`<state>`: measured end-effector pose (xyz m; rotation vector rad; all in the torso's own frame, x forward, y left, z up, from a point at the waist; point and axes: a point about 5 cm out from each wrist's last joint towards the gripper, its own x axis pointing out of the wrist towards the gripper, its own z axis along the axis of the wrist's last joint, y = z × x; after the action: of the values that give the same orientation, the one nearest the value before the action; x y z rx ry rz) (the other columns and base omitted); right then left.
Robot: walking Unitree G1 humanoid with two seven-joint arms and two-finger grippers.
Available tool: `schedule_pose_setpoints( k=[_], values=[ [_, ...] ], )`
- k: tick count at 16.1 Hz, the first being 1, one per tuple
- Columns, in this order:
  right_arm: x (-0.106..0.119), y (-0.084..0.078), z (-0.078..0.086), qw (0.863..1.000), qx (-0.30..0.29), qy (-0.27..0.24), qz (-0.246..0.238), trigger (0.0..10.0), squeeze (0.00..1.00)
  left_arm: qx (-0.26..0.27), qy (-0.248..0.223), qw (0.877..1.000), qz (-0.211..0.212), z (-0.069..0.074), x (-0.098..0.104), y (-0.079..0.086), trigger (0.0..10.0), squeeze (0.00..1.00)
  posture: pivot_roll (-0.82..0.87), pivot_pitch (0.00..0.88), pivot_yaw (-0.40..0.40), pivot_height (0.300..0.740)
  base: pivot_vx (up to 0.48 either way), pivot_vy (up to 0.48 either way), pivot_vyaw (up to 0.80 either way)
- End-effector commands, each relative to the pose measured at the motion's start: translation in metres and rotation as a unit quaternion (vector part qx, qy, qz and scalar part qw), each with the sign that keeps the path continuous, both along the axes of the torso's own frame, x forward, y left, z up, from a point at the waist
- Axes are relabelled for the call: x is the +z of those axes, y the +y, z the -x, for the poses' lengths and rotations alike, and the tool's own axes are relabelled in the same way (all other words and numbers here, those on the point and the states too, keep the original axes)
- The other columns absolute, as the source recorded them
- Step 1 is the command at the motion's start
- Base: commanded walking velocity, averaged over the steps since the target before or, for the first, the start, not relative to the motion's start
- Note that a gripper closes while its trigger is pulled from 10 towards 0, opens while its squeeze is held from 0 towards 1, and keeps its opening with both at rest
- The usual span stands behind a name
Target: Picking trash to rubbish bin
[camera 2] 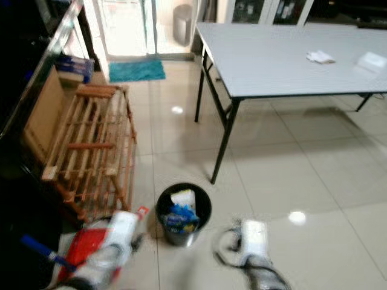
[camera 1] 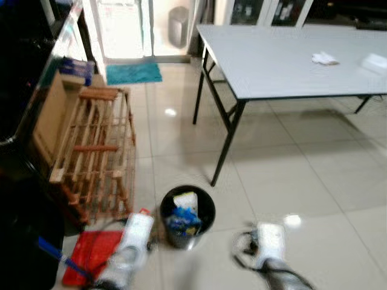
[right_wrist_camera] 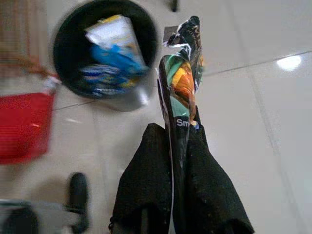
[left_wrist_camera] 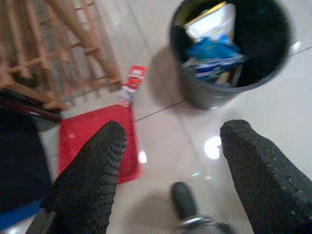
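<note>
The right end effector holds a crumpled snack wrapper, pressed flat between its two black fingers. The wrapper is long and narrow; its long axis runs along the fingers and its free end points away from the wrist, past the fingertips. It is above the tiled floor, just beside the black bin, not over it. The bin stands on the floor near the leg of the grey bench and already contains blue and white packets. The left end effector is wide open and empty, near a red dustpan and a wooden rack.
</note>
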<state>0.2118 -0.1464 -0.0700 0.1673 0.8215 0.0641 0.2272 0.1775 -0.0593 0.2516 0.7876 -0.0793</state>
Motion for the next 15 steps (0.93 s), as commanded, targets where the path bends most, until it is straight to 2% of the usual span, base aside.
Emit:
schedule_pose_setpoints(
  k=[1, 15],
  values=[
    [-0.0007, -0.0158, 0.0023, 1.000, -0.012, 0.003, 0.016, 10.0, 0.00, -0.011, 0.000, 1.000, 0.014, -0.0012, -0.0005, -0.0145, 10.0, 0.00, 0.00, 0.053, -0.078, 0.740, 0.300, 0.000, 0.00],
    [-0.0011, -0.0147, 0.0026, 1.000, -0.004, 0.008, 0.018, 10.0, 0.00, -0.010, -0.001, 1.000, 0.015, -0.0022, 0.0001, -0.0146, 10.0, 0.00, 0.00, 0.050, -0.078, 0.740, 0.299, 0.000, 0.00]
  ],
)
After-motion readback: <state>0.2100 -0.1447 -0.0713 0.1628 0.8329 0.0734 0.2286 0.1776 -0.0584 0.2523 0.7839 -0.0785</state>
